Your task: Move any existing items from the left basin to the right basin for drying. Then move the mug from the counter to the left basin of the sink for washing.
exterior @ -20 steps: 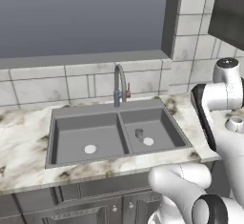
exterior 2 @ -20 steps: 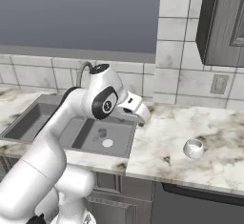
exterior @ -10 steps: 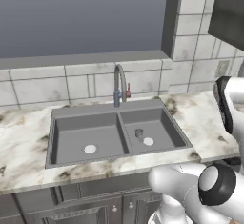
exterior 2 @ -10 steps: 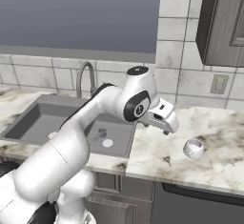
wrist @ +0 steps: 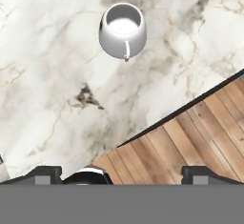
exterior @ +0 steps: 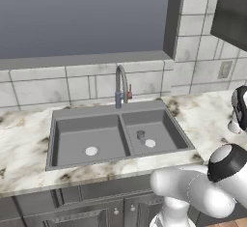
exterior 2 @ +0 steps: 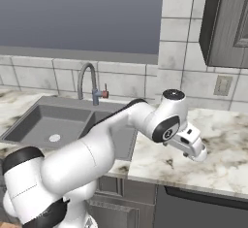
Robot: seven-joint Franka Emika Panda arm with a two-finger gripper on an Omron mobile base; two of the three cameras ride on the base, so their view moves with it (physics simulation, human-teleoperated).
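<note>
White-beige marble counter (exterior: 29,139) w/ brown veining runs along the tiled wall; its front edge shows in hand view over wood floor (wrist: 190,142). Dark grey double-basin sink (exterior: 118,111) is set into it, tall curved grey faucet (exterior: 120,83) at back edge. Wider left basin (exterior: 87,136) holds just its white round drain. Narrower right basin (exterior: 152,132) has a small dark grey cylinder (exterior: 140,135) standing just beside its drain. White arm reaches out over the counter to the right of the sink, well apart from both basins. Pincer (wrist: 121,173) hangs above counter near front edge, fingertips (wrist: 45,173) wide apart, nothing between them. Small glossy white mug (wrist: 122,31) sits upright on counter, away from front edge, handle turned toward pincer, not touching it.
</note>
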